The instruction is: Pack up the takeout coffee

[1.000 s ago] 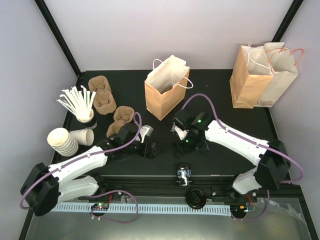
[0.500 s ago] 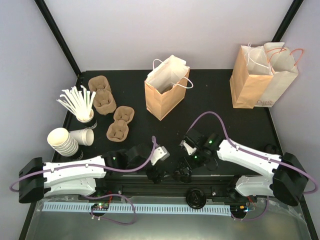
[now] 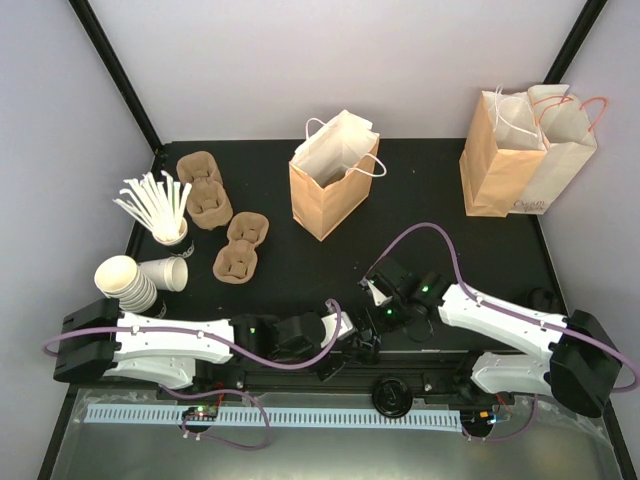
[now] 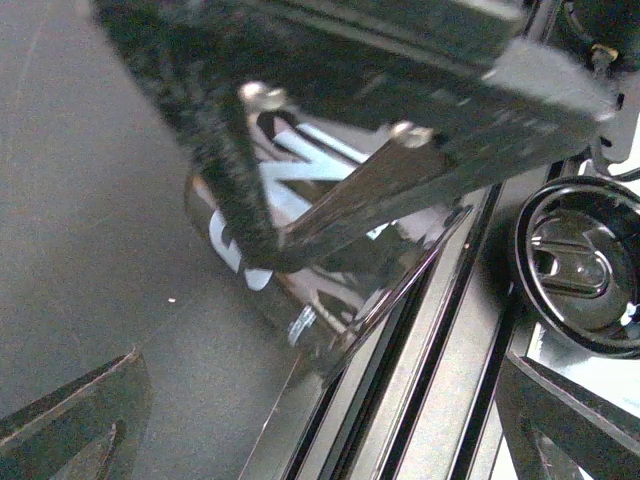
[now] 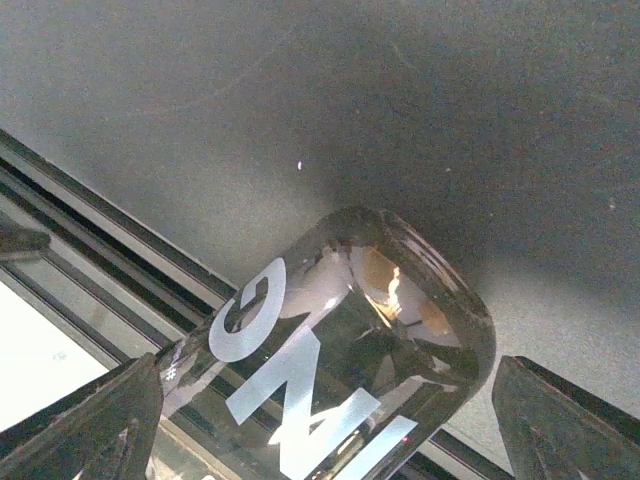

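Glossy dark cup point(image 5: 330, 360) with white lettering, lying on its side, well apart from the open paper bag point(image 3: 330, 195). It sits on the bag's near side, right where the bench point(image 3: 450, 200) meets the rail point(image 4: 430, 380). A black lid point(image 3: 390, 397) lies loose, farther from the bag again, past that rail, so I read this as a recovery before any packing. I have my right end effector point(image 5: 325, 425) spread wide, one finger either side of the cup and not pressing that I can see. Across the barrel is the only hold a tipped cup offers. On the other side, my left end effector point(image 4: 320, 425) is wide too, holding nothing and facing the cup, probably to stop it rolling. My worry: one nudge sends it over the edge.
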Robot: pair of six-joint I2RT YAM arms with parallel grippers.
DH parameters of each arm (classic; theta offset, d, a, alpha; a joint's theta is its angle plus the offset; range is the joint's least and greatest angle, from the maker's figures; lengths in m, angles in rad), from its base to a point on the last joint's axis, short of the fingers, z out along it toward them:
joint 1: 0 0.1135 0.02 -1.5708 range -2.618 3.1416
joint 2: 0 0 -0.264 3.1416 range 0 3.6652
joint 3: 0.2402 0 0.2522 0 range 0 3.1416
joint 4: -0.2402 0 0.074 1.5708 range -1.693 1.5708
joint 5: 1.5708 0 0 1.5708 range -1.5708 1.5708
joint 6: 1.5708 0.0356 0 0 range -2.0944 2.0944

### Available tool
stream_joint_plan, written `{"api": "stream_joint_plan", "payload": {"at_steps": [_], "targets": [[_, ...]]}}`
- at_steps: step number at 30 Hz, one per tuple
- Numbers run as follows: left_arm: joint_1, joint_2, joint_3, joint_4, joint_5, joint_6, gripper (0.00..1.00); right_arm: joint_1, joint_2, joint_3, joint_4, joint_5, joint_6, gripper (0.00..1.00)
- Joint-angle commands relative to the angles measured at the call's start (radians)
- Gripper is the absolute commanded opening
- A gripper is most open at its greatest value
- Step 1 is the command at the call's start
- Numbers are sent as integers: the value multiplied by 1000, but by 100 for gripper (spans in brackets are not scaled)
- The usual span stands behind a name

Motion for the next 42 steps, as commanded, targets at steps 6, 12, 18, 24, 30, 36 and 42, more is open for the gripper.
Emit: {"api": "stream_joint_plan", "payload": {"at_steps": [6, 12, 18, 24, 30, 36, 42], "targets": [[-6, 27, -50, 141, -18, 10, 96, -54, 18, -25, 117, -20, 72, 89], [-6, 41, -72, 188, -17, 3, 96, -115, 6, -54, 157, -85, 65, 88], [-4, 72, -63, 191, -16, 8, 91, -134, 17, -63, 176, -110, 58, 88], [-4, 121, -37, 180, -24, 16, 81, -149, 20, -69, 192, -130, 58, 84], [-4, 163, 3, 151, -98, 14, 67, -156, 17, -76, 192, -136, 58, 81], [-4, 183, 21, 146, -154, 4, 34, -186, -29, -78, 170, -89, 71, 80], [2, 176, 54, 116, -151, -4, 7, -229, -100, -46, 88, 0, 61, 75]]}}
